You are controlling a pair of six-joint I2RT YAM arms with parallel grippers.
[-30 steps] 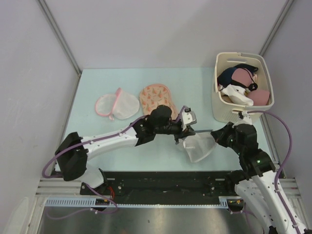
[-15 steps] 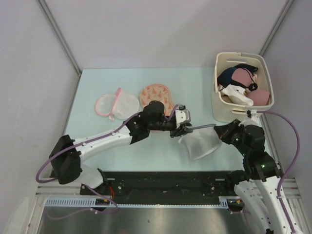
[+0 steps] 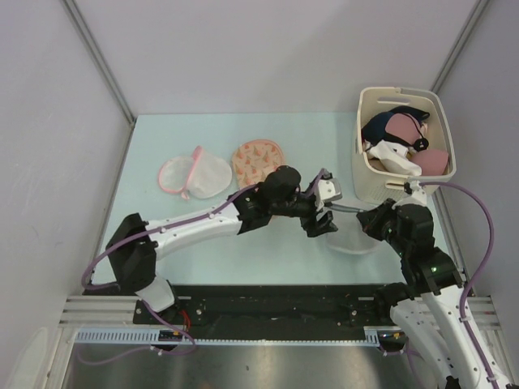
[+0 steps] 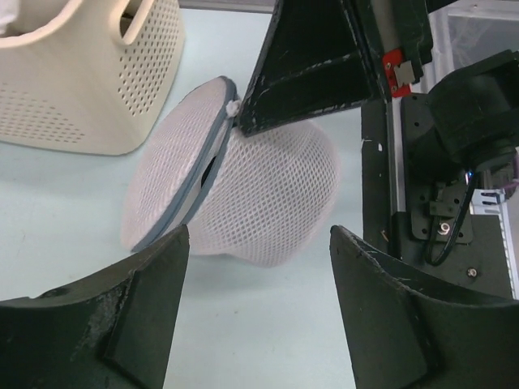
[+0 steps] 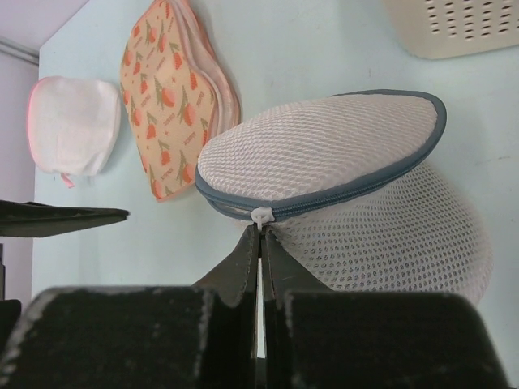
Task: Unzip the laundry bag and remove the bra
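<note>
My right fingers [image 5: 243, 261] are clenched on the small white zip pull [image 5: 259, 215] of the white dome-shaped mesh laundry bag [image 5: 340, 174], grey zip along its rim.

The bag hangs above the pale green surface [image 3: 162, 138], just in front of the one cream perforated plastic basket [image 3: 401, 90], which holds garments. My left fingers [image 4: 146, 292] are spread wide beside the bag, gripping nothing, and that arm hides part of it from above. Two other items lie well apart to the left: one orange flower-printed padded pouch [image 3: 258, 160] and one round white mesh bag with pink trim [image 3: 195, 175].

White mesh laundry bag [image 5: 340, 178], grey-blue zip
</note>
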